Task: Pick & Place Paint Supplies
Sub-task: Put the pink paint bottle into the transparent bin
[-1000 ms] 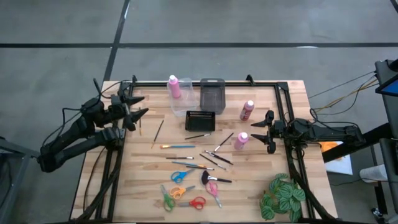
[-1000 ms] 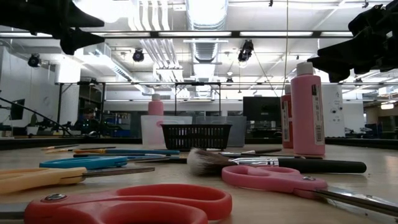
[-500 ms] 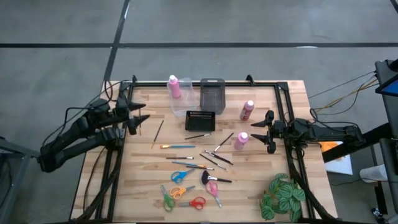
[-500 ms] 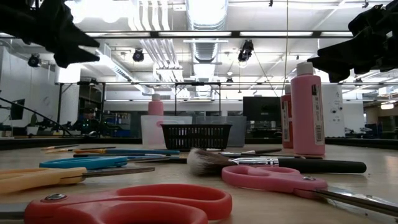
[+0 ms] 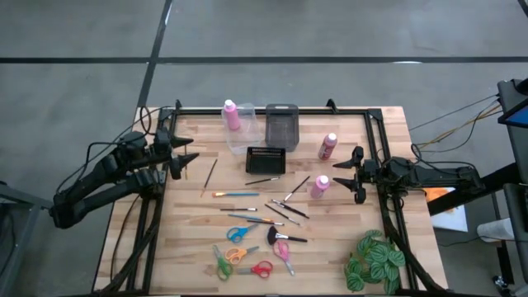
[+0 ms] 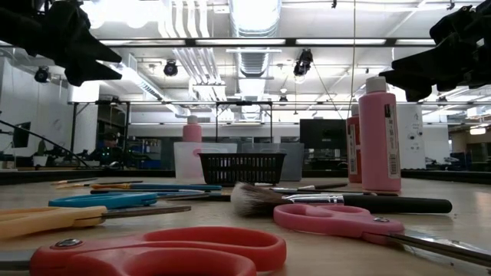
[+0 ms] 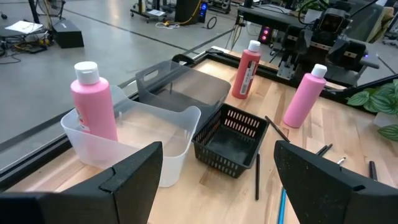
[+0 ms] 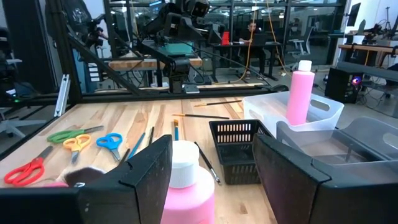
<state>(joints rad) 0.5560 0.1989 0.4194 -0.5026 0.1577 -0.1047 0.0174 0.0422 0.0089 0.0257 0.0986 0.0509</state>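
Nothing picked yet. My right gripper (image 5: 353,174) hovers jaws apart, empty, just beside a pink bottle (image 5: 319,186) standing on the wooden table (image 5: 346,231); the next move is probably closing around it. My left gripper (image 5: 183,153) waits wide open at the table's left edge. Brushes (image 5: 235,194) and scissors (image 5: 241,233) lie mid-table. Behind is an open workshop.

Bright overhead glare, blurry foregrnd.

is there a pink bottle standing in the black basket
No, the black basket is empty; one pink bottle stands in the clear bin beside it.
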